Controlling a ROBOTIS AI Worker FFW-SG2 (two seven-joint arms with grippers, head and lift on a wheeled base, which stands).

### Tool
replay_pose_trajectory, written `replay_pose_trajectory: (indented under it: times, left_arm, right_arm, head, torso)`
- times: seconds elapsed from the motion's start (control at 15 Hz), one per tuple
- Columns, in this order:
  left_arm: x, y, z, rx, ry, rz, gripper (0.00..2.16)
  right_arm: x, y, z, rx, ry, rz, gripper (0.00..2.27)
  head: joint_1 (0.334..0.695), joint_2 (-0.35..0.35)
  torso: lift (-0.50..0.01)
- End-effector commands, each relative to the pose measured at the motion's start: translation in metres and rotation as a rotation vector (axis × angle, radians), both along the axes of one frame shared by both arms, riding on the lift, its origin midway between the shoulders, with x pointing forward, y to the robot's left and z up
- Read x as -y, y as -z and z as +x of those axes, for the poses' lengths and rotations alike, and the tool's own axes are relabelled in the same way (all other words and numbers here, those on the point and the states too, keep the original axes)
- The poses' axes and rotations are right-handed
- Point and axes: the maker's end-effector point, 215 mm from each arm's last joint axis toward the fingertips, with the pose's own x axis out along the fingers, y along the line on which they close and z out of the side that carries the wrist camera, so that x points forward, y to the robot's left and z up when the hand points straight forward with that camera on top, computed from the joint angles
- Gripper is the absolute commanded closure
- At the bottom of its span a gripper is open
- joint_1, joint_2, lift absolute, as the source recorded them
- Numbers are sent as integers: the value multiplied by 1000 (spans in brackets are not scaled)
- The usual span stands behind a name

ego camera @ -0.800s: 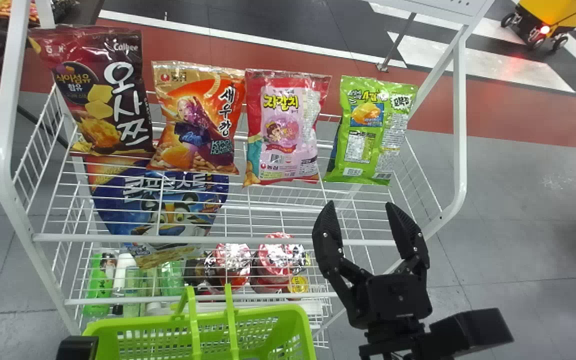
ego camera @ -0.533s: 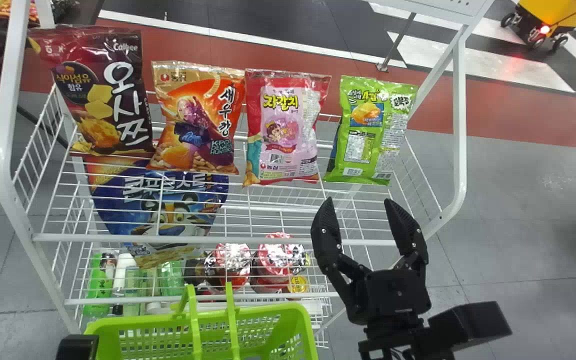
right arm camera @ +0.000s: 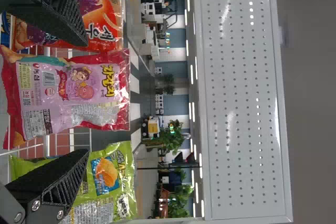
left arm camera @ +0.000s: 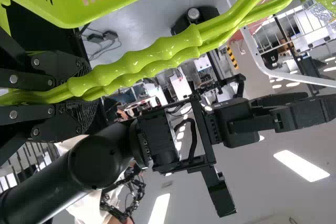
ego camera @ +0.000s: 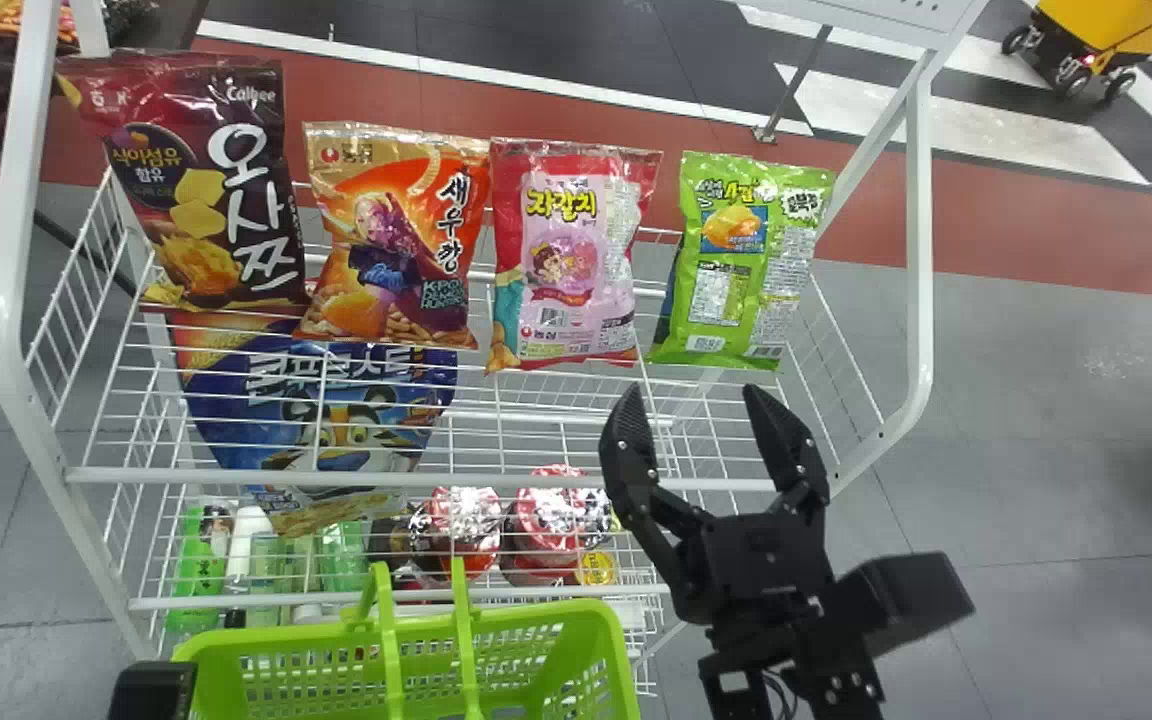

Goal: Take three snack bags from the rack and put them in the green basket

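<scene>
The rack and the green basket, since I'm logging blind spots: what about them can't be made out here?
- Head view: the near part of the green basket, cut off by the bottom edge.
- Head view: the top of the blue bag, behind the dark red bag and orange bag.
- Right wrist view: part of the green bag, behind the right gripper.

Snack bags (ego camera: 576, 260) above basket (ego camera: 606, 612), on rack (ego camera: 436, 482)

Bright indoor illumination, white rectangular ceiling lamps (left arm camera: 301, 166) overexposed in the left wrist view, specular highlights on glossy green plastic basket handles (left arm camera: 142, 59), pale glare streaks on a white perforated metal panel (right arm camera: 239, 93).
</scene>
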Motion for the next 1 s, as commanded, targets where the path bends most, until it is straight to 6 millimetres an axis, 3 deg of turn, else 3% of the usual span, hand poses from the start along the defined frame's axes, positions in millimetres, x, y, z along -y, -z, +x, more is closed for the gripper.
replay_pose_trajectory:
  times: [0.0,0.2,0.27,0.4,0.67,0.93]
  left_arm:
    - [2,-1,1,-2,7,-8,1872]
    - [2,-1,1,-5,12,-16,1872]
    - [2,-1,1,-7,12,-15,1872]
    - [0,0,3,-19,18,-26,1872]
    - [-1,2,11,-22,29,-28,1872]
    - [-2,1,12,-18,34,-35,1872]
  right_arm:
    - [-22,9,29,-39,-35,-12,90]
    - [-72,22,94,-104,-117,-26,90]
    - [-95,26,108,-120,-152,-40,90]
    - [-123,29,141,-134,-171,-96,90]
    - [-135,44,182,-169,-168,-136,90]
    - [-142,56,215,-218,-210,-91,140]
  head:
    - [695,-350]
    - [695,-350]
    - [695,-350]
    - [695,-350]
    - [695,-266]
    - [695,-240]
  torso:
    - [-7]
    - [-7]
    - [-7]
    - [-7]
    - [-7]
    - [-7]
